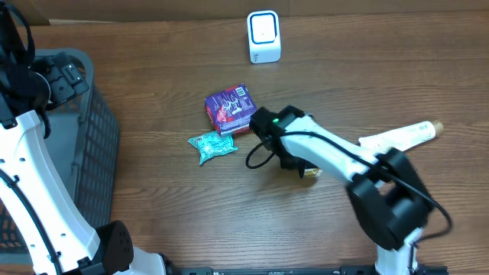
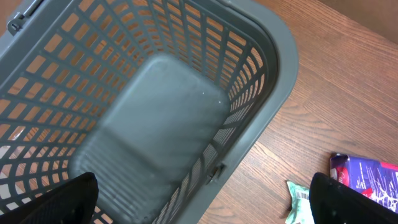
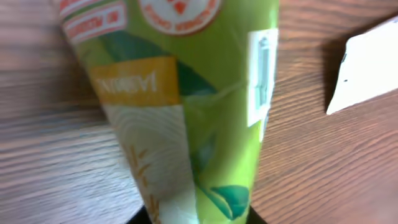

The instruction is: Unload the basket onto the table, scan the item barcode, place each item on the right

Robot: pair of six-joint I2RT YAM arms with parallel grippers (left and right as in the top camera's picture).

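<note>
A green packet (image 3: 186, 93) with a yellow label and a white barcode strip fills the right wrist view. My right gripper (image 3: 199, 218) is shut on its lower end, dark jaw tips on either side. From overhead only a yellowish corner of the packet (image 1: 312, 174) shows under the right gripper (image 1: 304, 168), mid-table. The white scanner (image 1: 263, 37) stands upright at the far edge, well away from the packet. My left gripper (image 2: 202, 211) hangs wide open over the grey basket (image 2: 273, 74), with nothing between its fingers.
A purple packet (image 1: 229, 108) and a teal packet (image 1: 212, 145) lie just left of the right arm. A white tube-like package (image 1: 401, 136) lies to its right. The basket (image 1: 92, 130) takes up the table's left side.
</note>
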